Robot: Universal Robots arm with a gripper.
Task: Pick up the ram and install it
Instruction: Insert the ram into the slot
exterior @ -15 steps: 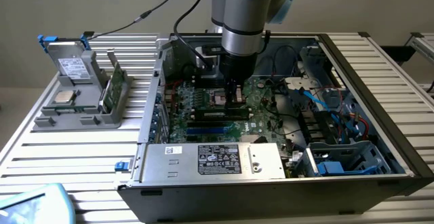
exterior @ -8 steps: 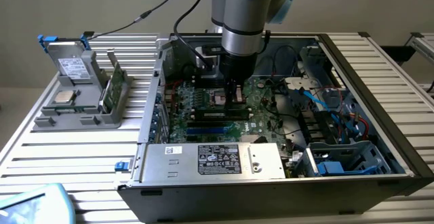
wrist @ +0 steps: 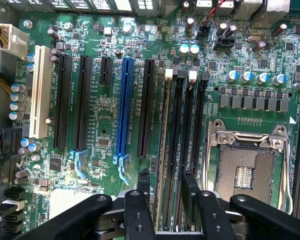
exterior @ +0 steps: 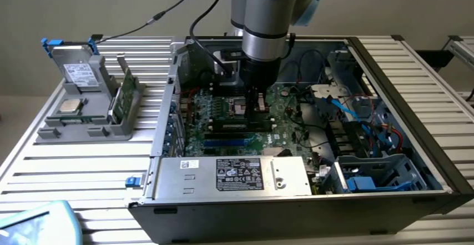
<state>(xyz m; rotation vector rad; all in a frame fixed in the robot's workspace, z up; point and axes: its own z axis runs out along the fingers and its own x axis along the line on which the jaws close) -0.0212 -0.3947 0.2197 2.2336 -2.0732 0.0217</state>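
The ram [wrist: 163,145] is a thin dark-green stick standing on edge in the motherboard's memory slot that lies nearest the black expansion slots, with a white latch at its far end. My gripper [wrist: 166,176] hangs over about its middle and is open. The two black fingers [wrist: 144,184] stand one on each side of the stick, with a gap to it on both sides. In the exterior view the gripper [exterior: 257,110] reaches straight down into the open computer case [exterior: 414,78], just above the memory slots [exterior: 237,125].
The empty processor socket [wrist: 245,170] lies beside the memory slots. A blue slot [wrist: 124,110] and several black ones lie on the other side. At the exterior view's left, a grey holder [exterior: 89,128] carries a boxy drive [exterior: 79,74], a silver chip [exterior: 70,106] and another green stick [exterior: 126,92].
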